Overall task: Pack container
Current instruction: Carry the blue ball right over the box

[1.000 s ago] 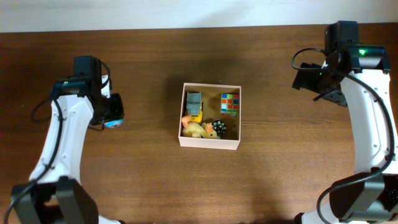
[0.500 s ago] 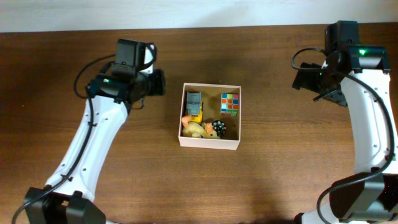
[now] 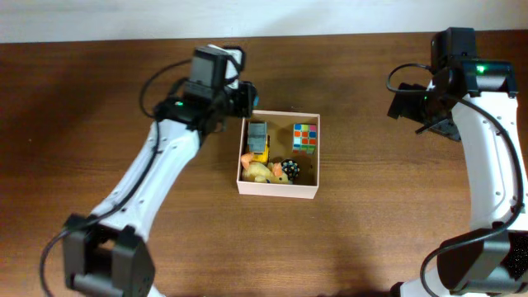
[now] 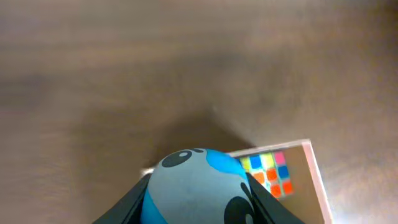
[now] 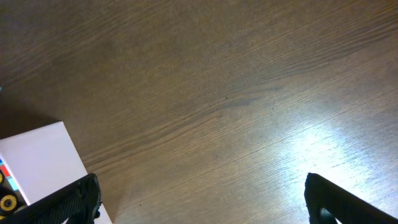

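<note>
The container (image 3: 277,189), a shallow square box with white walls and a tan inside, sits mid-table and holds a colour cube (image 3: 305,138), a grey and yellow toy (image 3: 258,140), a yellow toy (image 3: 257,171) and a dark spotted ball (image 3: 289,169). My left gripper (image 3: 244,101) hovers at the box's top-left corner, shut on a blue and grey ball (image 4: 197,188) with black patches. The box rim (image 4: 318,180) and colour cube (image 4: 270,172) show behind the ball. My right gripper (image 5: 202,199) is open and empty over bare table right of the box; its white wall (image 5: 38,158) shows at left.
The brown wooden table (image 3: 165,239) surrounds the box. A pale wall strip (image 3: 124,18) runs along the far edge. The right arm (image 3: 487,148) stands along the right side.
My left arm has swung right from the table's left side to the box's top-left corner, carrying the ball. The right arm has not moved.
</note>
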